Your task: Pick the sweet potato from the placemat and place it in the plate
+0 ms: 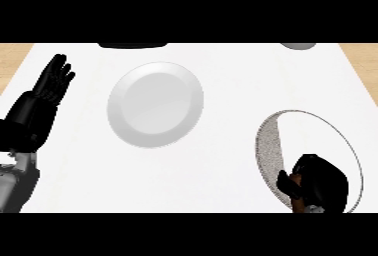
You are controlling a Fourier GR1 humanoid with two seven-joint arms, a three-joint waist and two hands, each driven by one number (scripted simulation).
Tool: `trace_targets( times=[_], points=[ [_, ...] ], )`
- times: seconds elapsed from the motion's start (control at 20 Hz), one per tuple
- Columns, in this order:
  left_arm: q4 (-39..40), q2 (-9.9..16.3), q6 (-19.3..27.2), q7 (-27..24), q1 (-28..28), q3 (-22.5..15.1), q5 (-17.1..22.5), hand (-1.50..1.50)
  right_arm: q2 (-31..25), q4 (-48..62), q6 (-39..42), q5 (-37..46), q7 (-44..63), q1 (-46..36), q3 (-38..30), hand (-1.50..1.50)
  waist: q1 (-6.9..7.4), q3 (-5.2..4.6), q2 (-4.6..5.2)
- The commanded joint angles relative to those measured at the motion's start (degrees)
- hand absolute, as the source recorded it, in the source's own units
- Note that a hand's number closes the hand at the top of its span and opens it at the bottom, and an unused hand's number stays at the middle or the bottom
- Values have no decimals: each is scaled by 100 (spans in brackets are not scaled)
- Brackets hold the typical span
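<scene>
Right hand closed on the potato, long carry ahead

Head view: the right hand (pixel 319 182) curls over the potato (pixel 298 204), a brown sliver at the mat's (pixel 270 145) near edge; the left hand (pixel 46 92) rests open, far left. The plate (pixel 156 105) lies well apart, far-left of the mat. Most of the potato is hidden, so the hold may be off-centre and it could slip out during the carry.
</scene>
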Motion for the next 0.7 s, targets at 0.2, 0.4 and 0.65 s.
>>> trace_targets(
  times=[0.2,0.4,0.65],
  points=[
    [-29,-105,-96,-55,101,83,-113,0,70,-2281,316,690,209,385,928,150,72,22,46],
    [136,-149,-88,-59,-153,38,-223,0,624,-2630,185,1102,110,-326,1665,150,89,21,57],
    [176,-196,-298,-89,-100,87,-149,0,1358,-2379,145,881,-65,-1335,1593,150,169,23,78]
  ],
)
